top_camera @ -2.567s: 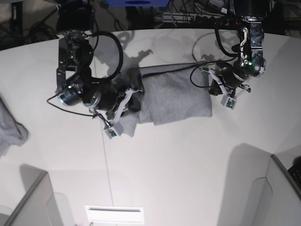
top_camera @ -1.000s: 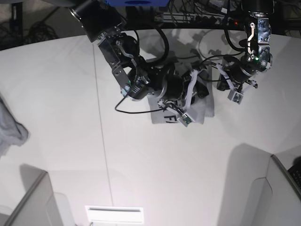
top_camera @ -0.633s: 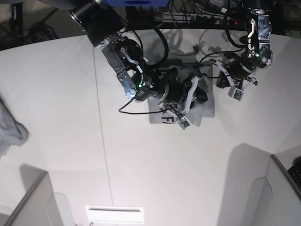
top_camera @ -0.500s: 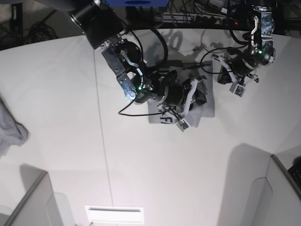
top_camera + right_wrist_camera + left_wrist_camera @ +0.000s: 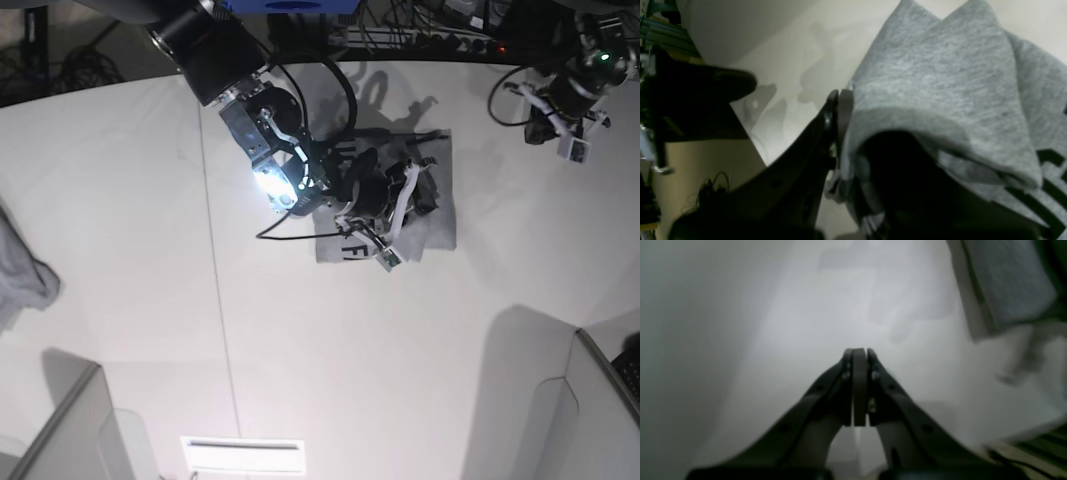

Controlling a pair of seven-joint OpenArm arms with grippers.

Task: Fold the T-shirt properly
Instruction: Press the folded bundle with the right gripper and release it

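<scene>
The wide, pale, rounded bench (image 5: 130, 260) carries the heather-grey cotton T-shirt (image 5: 440, 215), gathered into a compact, roughly square bundle a little toward one o'clock from the middle, with black block lettering showing at its seven o'clock corner.

Over the bundle's nine o'clock half lies the black right arm, and its right pincer (image 5: 840, 100) is clamped on a doubled grey layer; in the right wrist view the cloth drapes over and hides one jaw. Because the arm sits on the very fabric it is folding, the biggest risk is that pulling away drags the top layer with it and skews or reopens the fold. Cloth caught on the hidden jaw could cause the same thing on release. A dark cable loops beside the bundle at nine o'clock and might snag an edge.

The left pincer (image 5: 855, 386) has its jaws pressed together on nothing, up near the bench's one o'clock edge, well apart from the T-shirt. So nothing pins the bundle down, and any sideways tug could slide the whole thing across the smooth surface.

The smallest worry is the lettered corner, which looks loose and may splay out if the layers shift.
</scene>
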